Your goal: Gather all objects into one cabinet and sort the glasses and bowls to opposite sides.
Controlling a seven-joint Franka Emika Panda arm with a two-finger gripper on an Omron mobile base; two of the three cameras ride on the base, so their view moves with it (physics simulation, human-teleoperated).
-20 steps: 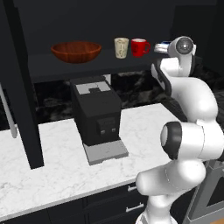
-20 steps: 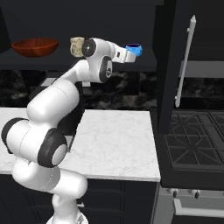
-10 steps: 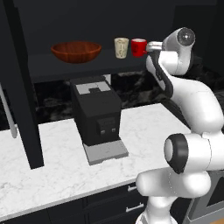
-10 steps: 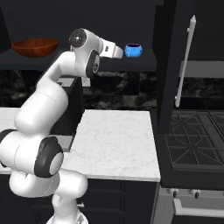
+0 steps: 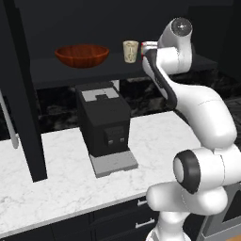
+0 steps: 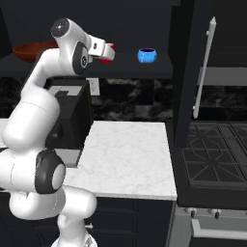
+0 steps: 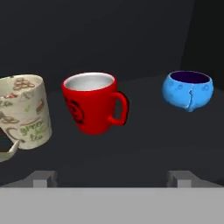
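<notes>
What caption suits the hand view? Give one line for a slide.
Cream cup, red mug and blue bowl lined up on the dark cabinet shelf, open jaws facing the mug.

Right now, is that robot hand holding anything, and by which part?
Nothing is held. The gripper is open, short of the red mug on the shelf.

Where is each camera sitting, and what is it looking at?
Left base view: behind the arm on its left, looking forward over the counter at the cabinet shelf; the white arm rises at lower right.
Right base view: behind on its right, facing the same shelf; the arm rises at lower left.
Hand view: on the hand, looking along the gripper at the cream cup, red mug and blue bowl; two fingertips show at the bottom.
Both base views share the wooden bowl.
</notes>
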